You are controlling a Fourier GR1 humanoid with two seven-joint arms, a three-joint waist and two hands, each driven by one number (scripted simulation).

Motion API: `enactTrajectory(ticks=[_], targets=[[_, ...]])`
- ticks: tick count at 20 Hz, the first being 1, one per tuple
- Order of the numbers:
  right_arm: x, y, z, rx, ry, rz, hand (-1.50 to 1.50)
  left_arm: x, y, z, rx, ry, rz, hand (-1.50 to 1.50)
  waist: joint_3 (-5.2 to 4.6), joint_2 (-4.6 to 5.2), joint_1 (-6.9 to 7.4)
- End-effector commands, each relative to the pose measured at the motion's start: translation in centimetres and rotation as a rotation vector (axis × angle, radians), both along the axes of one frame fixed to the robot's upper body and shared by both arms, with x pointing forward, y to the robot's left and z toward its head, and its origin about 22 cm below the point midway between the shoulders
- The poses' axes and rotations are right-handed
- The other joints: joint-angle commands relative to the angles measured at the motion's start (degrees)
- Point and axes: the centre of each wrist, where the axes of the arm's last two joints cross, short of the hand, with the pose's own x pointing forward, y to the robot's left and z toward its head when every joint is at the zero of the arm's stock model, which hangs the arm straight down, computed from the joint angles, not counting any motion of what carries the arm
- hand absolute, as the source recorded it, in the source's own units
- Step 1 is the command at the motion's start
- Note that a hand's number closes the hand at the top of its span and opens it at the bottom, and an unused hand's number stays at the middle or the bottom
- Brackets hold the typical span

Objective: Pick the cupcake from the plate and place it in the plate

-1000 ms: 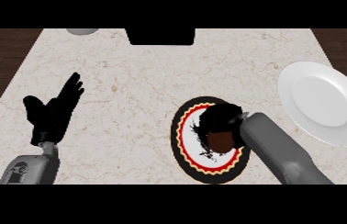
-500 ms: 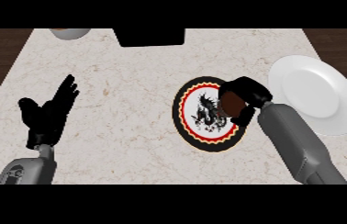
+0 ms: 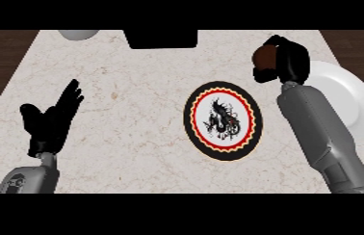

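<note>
My right hand (image 3: 288,60) is raised above the counter at the upper right, its fingers curled round a brown cupcake (image 3: 265,59) that shows at the hand's left side. Below and left of it lies the black plate (image 3: 223,120) with a red and yellow rim and a dragon drawing, with nothing on it. The plain white plate (image 3: 340,92) lies at the right edge, partly hidden behind my right forearm. My left hand (image 3: 51,121) rests open at the lower left, fingers up.
A pale round bowl (image 3: 78,34) is cut off at the counter's far left edge. A black block (image 3: 162,38) stands at the far edge in the middle. Dark wood floor shows beyond the counter's left and right sides.
My right hand has lifted the cupcake off the dragon plate and carried it up and to the right, toward the white plate. The left hand stays still.
</note>
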Motion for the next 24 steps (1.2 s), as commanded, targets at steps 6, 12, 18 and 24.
enactTrajectory(ticks=[6, 12, 18, 24], targets=[[0.3, -0.4, 2.8, 0.105, -0.206, -0.439, 1.5, 2.2, -1.2, 0.3, -0.005, -0.002, -0.014, 0.0, 0.15, 0.54, 0.63], [-1.6, -6.3, 2.8, 0.144, -0.228, -0.557, 1.5, 0.7, 0.7, -1.1, -0.007, -0.016, -0.028, 0.0, 0.2, 0.69, 1.47], [-4.9, -12.8, 0.4, 0.123, -0.189, -0.609, 1.5, 1.3, -0.7, -0.4, 0.003, -0.017, -0.026, 0.0, 0.23, 0.73, 1.77], [-7.4, -18.3, -3.0, 0.119, 0.015, -0.626, 1.5, 1.9, -1.3, 1.2, 0.006, -0.009, -0.03, 0.0, 0.31, 0.99, 2.19]])
